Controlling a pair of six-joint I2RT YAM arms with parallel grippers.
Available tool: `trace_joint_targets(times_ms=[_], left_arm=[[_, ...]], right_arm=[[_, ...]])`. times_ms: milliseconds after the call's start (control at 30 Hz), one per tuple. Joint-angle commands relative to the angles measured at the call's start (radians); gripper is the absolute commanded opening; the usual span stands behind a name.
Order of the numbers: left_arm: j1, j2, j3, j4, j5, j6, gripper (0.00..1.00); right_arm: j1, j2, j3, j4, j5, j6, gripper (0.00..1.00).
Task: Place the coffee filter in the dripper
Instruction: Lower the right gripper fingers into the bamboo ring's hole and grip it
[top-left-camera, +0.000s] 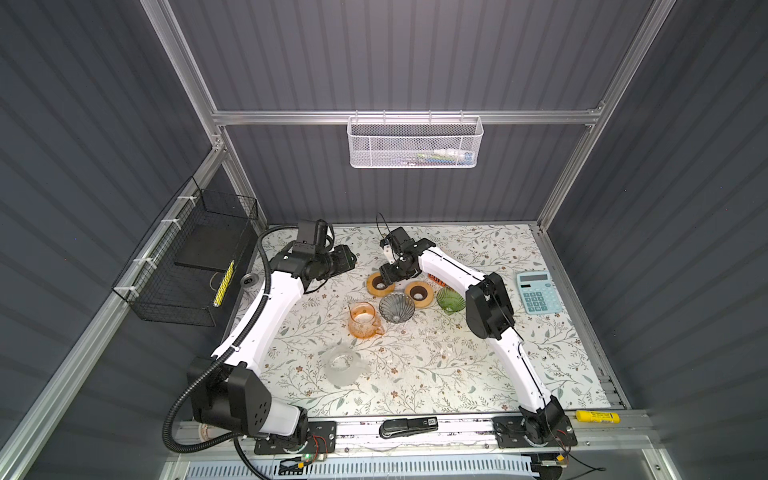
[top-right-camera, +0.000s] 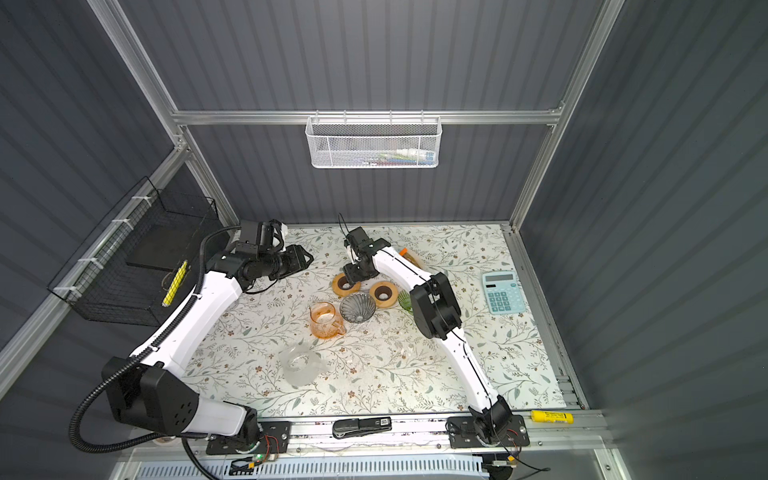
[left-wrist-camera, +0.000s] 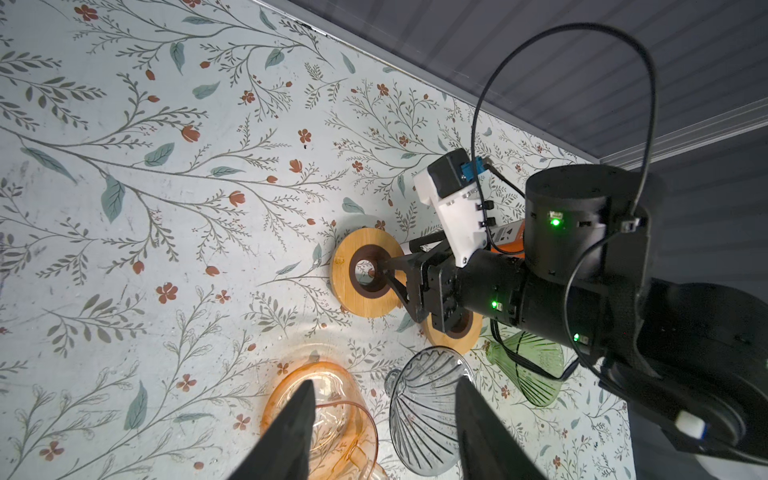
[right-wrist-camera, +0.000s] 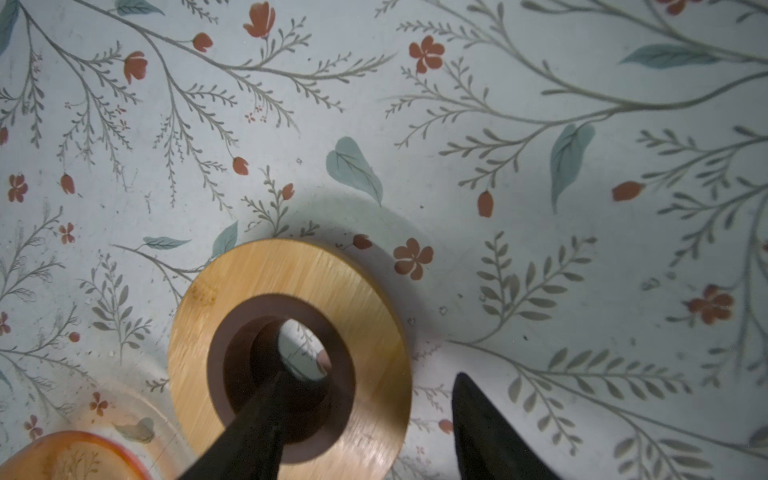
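Tabletop (top-left-camera: 457, 374) printed with sprigs and flowers lies under both arms. The left arm (top-left-camera: 270, 316) reaches toward the far left corner, where the left gripper (top-left-camera: 353, 261) hangs above the surface. In its wrist view its fingers (left-wrist-camera: 299, 415) stand spread apart with nothing between them. The right arm (top-left-camera: 515, 353) stretches from the front right corner to the far middle.

A black wire basket (top-left-camera: 187, 266) hangs outside the left edge, and a white mesh basket (top-left-camera: 415, 141) hangs on the back rail. A blue calculator (top-left-camera: 536, 291) lies near the right edge. A clear glass pitcher (top-left-camera: 343, 365) stands left of the middle toward the front edge, with an orange glass pitcher (top-left-camera: 363, 318) beyond it. Just beside that, about mid-table, sits the grey glass dripper (top-left-camera: 397, 307). A green glass dripper (top-left-camera: 450, 300) sits close to the right arm's elbow. A black stapler (top-left-camera: 409, 427) lies on the front rail.

Beyond the drippers lie a wooden ring (top-left-camera: 371, 286) and, nearer the right edge, a second wooden ring (top-left-camera: 428, 300). The right gripper (right-wrist-camera: 370, 376) straddles the first: jaws parted, one finger (right-wrist-camera: 257, 415) is down in the hole and the other is outside the rim and clear of it, gripping nothing.

Where the coffee filter is I cannot tell.
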Motion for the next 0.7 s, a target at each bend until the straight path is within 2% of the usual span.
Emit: trace_joint_targets(times_ms=[0, 667], left_arm=[[0.008, -0.034, -0.01, -0.023, 0.003, 0.011, 0.55], [0.008, -0.046, -0.019, -0.031, -0.017, 0.017, 0.55]], right_arm=[[0.007, 0.027, 0.032, -0.026, 0.02, 0.009, 0.62], [0.012, 0.078, 0.075, -0.04, 0.039, 0.004, 0.59]])
